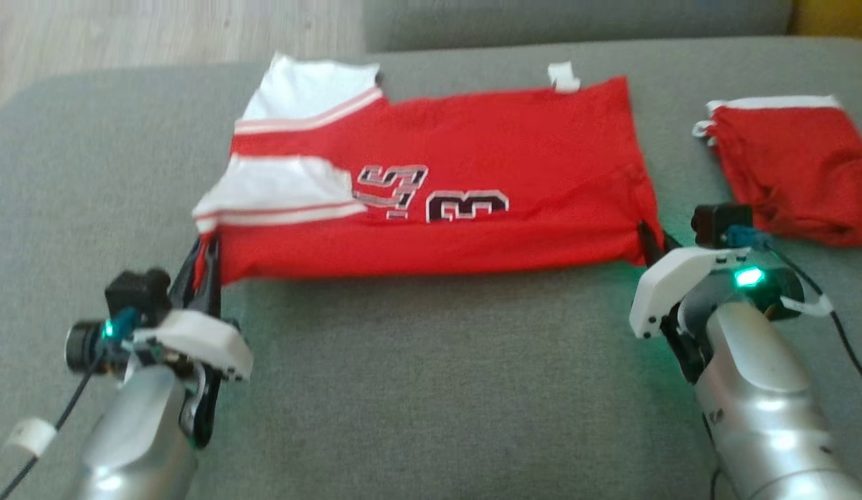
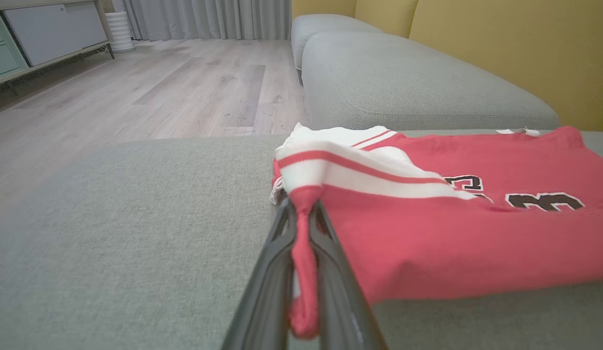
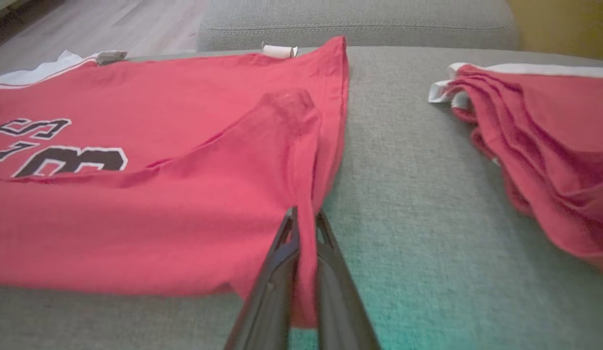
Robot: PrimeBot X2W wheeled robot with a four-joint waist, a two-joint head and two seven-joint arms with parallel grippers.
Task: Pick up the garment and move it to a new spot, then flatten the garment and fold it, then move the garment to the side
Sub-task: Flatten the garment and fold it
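While the grey sofa cushion (image 1: 431, 361) stretches wide under everything, the red jersey (image 1: 472, 167) lies spread across its middle, white-trimmed shoulders toward the robot's left and a black numeral 3 facing up. The head view gives us a second red garment (image 1: 792, 167), bunched well apart on the right, and the right wrist view picks out its rumpled folds. Over in the left wrist view come the wooden floor (image 2: 160, 92), a grey curtain (image 2: 209, 19) and the yellow backrest (image 2: 500, 43). Now the left gripper (image 1: 207, 257): clamped tight on the jersey's near left corner, with red cloth pinched between its fingers (image 2: 277, 272). And the right gripper (image 1: 649, 239): closed on the near right corner, fabric squeezed between the dark prongs. A small white tag (image 1: 562, 76) pokes out at the jersey's far edge.
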